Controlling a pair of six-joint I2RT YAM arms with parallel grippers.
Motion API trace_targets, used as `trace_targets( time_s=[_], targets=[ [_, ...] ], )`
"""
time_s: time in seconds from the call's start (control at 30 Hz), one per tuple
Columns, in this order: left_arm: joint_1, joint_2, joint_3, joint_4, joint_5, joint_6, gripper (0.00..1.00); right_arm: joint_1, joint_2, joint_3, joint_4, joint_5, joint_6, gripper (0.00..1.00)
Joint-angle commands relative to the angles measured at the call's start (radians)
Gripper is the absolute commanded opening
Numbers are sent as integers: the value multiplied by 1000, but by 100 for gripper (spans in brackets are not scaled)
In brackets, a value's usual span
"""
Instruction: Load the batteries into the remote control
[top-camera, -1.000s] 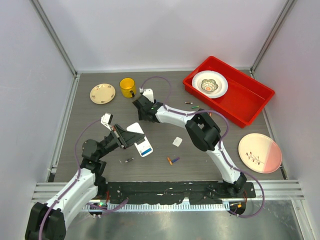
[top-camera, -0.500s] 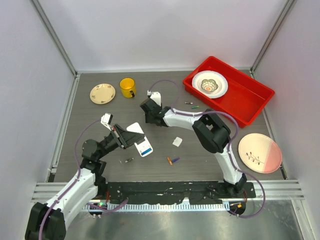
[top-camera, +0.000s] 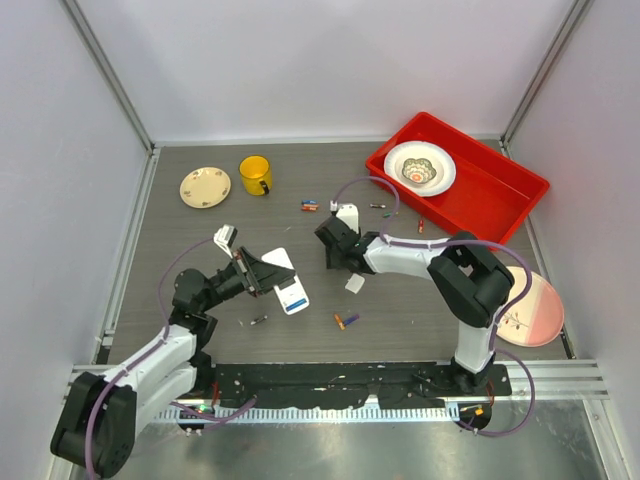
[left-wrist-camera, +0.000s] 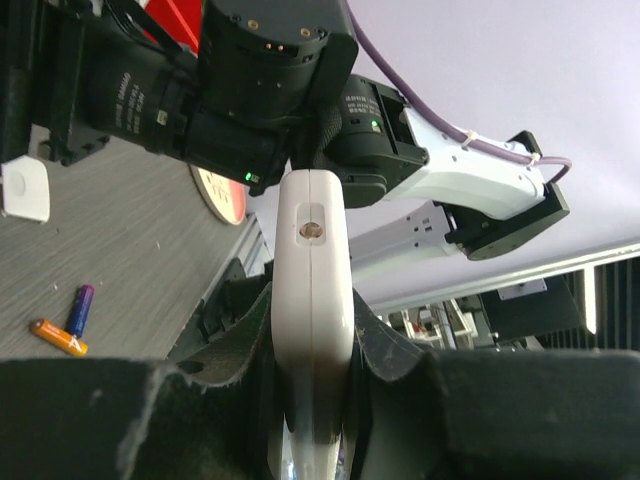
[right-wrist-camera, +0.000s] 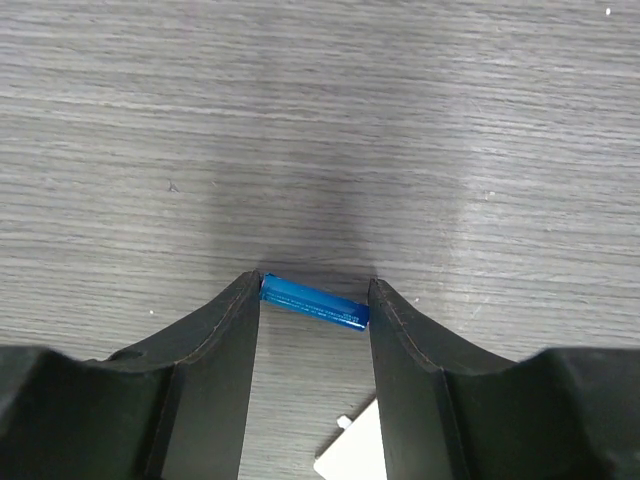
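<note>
The grey wood-grain worktop (top-camera: 400, 335) carries a red tray (top-camera: 490, 205) at the far right, and a white bowl (top-camera: 420, 168) sits in the tray's far-left part. A pink-and-white plate (top-camera: 535, 310) lies at the right, partly under the right arm. A small cream plate (top-camera: 205, 186) and a yellow mug (top-camera: 255, 174) stand side by side at the far left. The remote control (top-camera: 283, 280) is left of centre, clamped edge-on in the closed left end effector (left-wrist-camera: 312, 330), one finger pressing each flat face. Its blue patch is at the near end. Just right of it, the right end effector (right-wrist-camera: 314, 300) is closed on a blue battery (right-wrist-camera: 315, 303), which lies crosswise with one fingertip at each end. A small white square piece (top-camera: 354, 283) lies on the worktop just near of that end effector. Loose batteries (top-camera: 310, 206) lie in a little group at the far middle, with three more close to the tray's near-left side. An orange battery (top-camera: 340, 321) and a purple battery (top-camera: 352, 319) lie together near of the white piece. One dark battery (top-camera: 258, 320) lies near of the remote control.
</note>
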Motion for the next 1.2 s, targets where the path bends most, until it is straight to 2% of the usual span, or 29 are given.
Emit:
trace_targets(
  time_s=[0.0, 0.23, 0.33, 0.47, 0.73, 0.87, 1.03, 1.17],
  targets=[
    [4, 59, 68, 161, 115, -32, 0, -19, -13, -21, 78, 19, 30, 19],
    [2, 101, 145, 107, 253, -30, 0, -68, 30, -6, 96, 8, 20, 19],
    [-7, 113, 195, -32, 332, 18, 0, -80, 39, -7, 89, 8, 18, 19],
    [-36, 94, 240, -200, 342, 149, 0, -85, 42, -14, 87, 16, 14, 20],
    [-104, 84, 277, -330, 325, 275, 0, -85, 63, -26, 92, 16, 3, 23],
    [-116, 81, 275, -348, 304, 292, 0, -85, 69, -20, 92, 5, 0, 33],
    [-117, 50, 263, -344, 258, 287, 0, -85, 21, -10, 86, 8, -8, 56],
    [-117, 32, 252, -331, 242, 279, 0, -88, -32, 17, 64, 13, -17, 63]
  ],
)
